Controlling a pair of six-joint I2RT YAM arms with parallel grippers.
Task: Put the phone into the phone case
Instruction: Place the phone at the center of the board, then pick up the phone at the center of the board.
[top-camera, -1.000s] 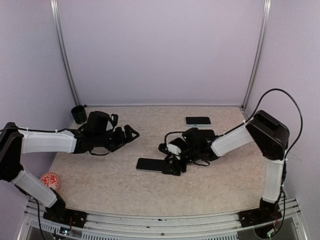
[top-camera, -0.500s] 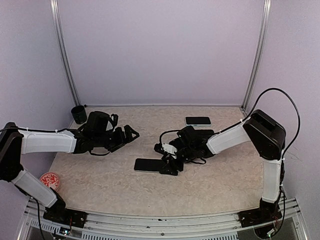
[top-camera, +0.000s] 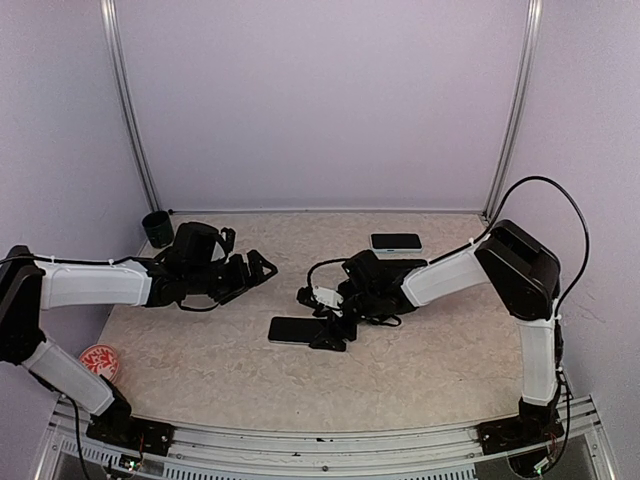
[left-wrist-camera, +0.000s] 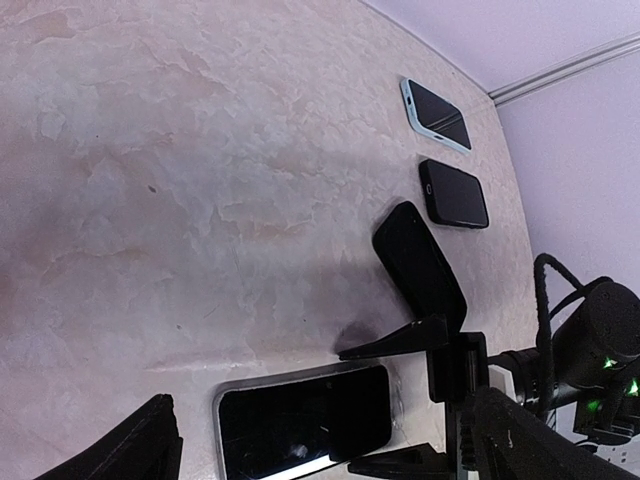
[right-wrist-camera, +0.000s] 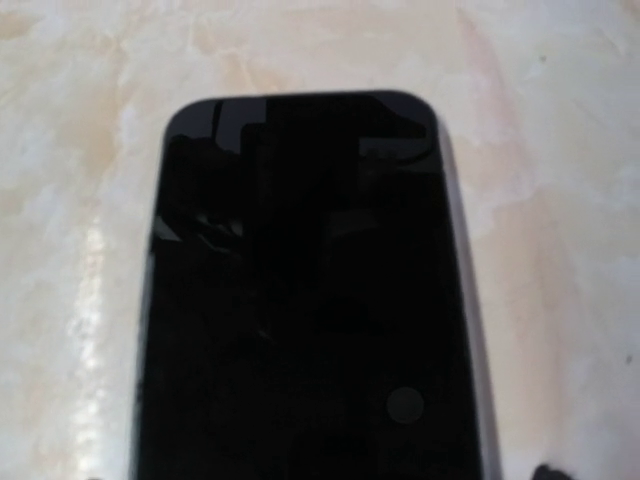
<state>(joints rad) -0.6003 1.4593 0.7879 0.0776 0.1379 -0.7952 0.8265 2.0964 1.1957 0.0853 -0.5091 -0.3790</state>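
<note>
Pickup of the phone is the step in hand, as I judge it. On the left, the left hand (top-camera: 262, 267) hangs above the bench (top-camera: 200, 370) with its fingers spread as wide as they go. It holds nothing and is well apart from the work.

Right of it, near the middle, the phone (top-camera: 297, 329) lies flat on the bench, glossy dark face up, in no case. The right hand (top-camera: 321, 322) is down at the phone's right end with its fingers wide, one on the far side of that end and one on the near side. The left wrist view shows them flanking it. Whether either pad touches the phone's edge I cannot tell, and nothing is lifted.

Further right and farther back lie three flat pieces in a row. A dark slab (left-wrist-camera: 420, 262) is nearest the phone, a second dark slab (left-wrist-camera: 455, 193) lies beyond it, and a blue-rimmed one (left-wrist-camera: 437, 103) is farthest. Which of the dark ones is the empty case is not clear, though the nearest seems likeliest.

The next move calls for closing the right hand squarely on the phone's long edges and lifting it level. It then has to carry the phone right to the case and line up the corners before pressing in. The left hand could steady the case.
</note>
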